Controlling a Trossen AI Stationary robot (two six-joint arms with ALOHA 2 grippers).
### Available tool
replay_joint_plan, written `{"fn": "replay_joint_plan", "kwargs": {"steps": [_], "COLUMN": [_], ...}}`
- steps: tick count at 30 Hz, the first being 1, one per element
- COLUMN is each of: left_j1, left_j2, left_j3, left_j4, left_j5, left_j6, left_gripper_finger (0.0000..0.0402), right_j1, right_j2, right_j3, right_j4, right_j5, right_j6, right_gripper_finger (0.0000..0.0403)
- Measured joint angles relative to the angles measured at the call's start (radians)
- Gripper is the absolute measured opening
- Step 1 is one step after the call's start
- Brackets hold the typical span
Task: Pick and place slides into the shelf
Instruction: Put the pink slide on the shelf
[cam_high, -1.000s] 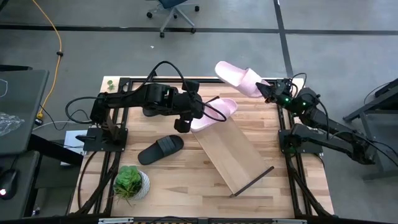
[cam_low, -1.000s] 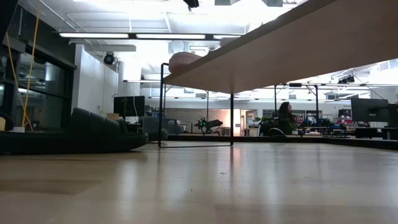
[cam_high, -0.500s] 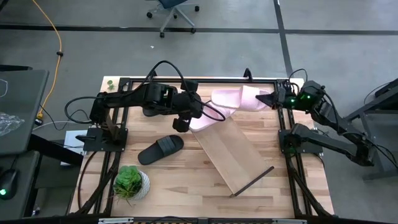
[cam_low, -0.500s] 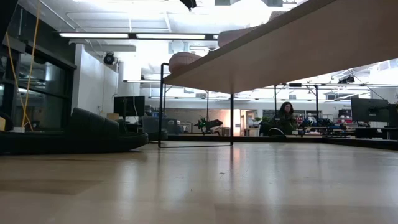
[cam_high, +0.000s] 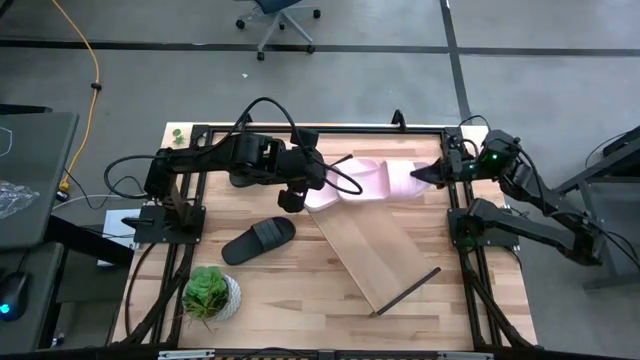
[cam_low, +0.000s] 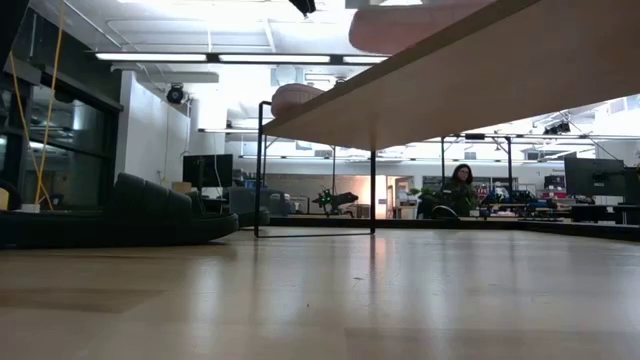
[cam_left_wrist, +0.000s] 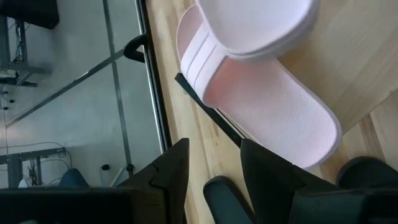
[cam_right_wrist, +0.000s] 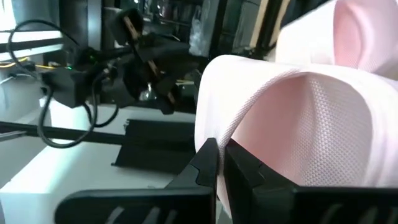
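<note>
Right gripper (cam_high: 428, 172) pinches the toe end of a pink slide (cam_high: 392, 177), its long axis running toward the shelf's (cam_high: 375, 255) upper end, beside the pink slide (cam_high: 345, 186) already there. Left gripper (cam_high: 290, 201), fingers parted and empty, hovers at that end.

An open-plan lab: grey floor, an office chair (cam_high: 281, 20) beyond the bench (cam_high: 300, 290), distant monitors (cam_low: 206, 169) and workstations.

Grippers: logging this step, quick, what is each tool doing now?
Left tool: open, holding nothing, beside the pink slide on the shelf.
Right tool: shut on the second pink slide.
</note>
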Motion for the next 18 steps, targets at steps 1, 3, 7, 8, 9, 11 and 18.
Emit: {"fn": "replay_joint_plan", "kwargs": {"steps": [1, 3, 7, 8, 9, 11, 18], "left_j1": [0.0, 0.0, 0.0, 0.0, 0.0, 0.0, 0.0], "left_j2": [0.0, 0.0, 0.0, 0.0, 0.0, 0.0, 0.0], "left_j3": [0.0, 0.0, 0.0, 0.0, 0.0, 0.0, 0.0], "left_j4": [0.001, 0.005, 0.006, 0.006, 0.006, 0.006, 0.006], "left_j5": [0.0, 0.0, 0.0, 0.0, 0.0, 0.0, 0.0], "left_j6": [0.0, 0.0, 0.0, 0.0, 0.0, -0.002, -0.003], "left_gripper_finger": [0.0133, 0.0133, 0.0133, 0.0133, 0.0133, 0.0133, 0.0133], "right_j1": [0.009, 0.029, 0.066, 0.073, 0.08, 0.088, 0.089], "right_j2": [0.008, 0.028, 0.083, 0.096, 0.108, 0.13, 0.197], "right_j3": [0.0, 0.0, 0.0, 0.0, 0.0, 0.0, 0.0], "right_j4": [-0.004, -0.013, -0.022, -0.025, -0.028, -0.042, -0.085], "right_j5": [-0.003, -0.016, -0.044, -0.052, -0.064, -0.082, -0.085], "right_j6": [0.0, -0.013, -0.045, -0.051, -0.061, -0.084, -0.158], "right_gripper_finger": [0.0, 0.0, 0.0, 0.0, 0.0, 0.0, 0.0]}}
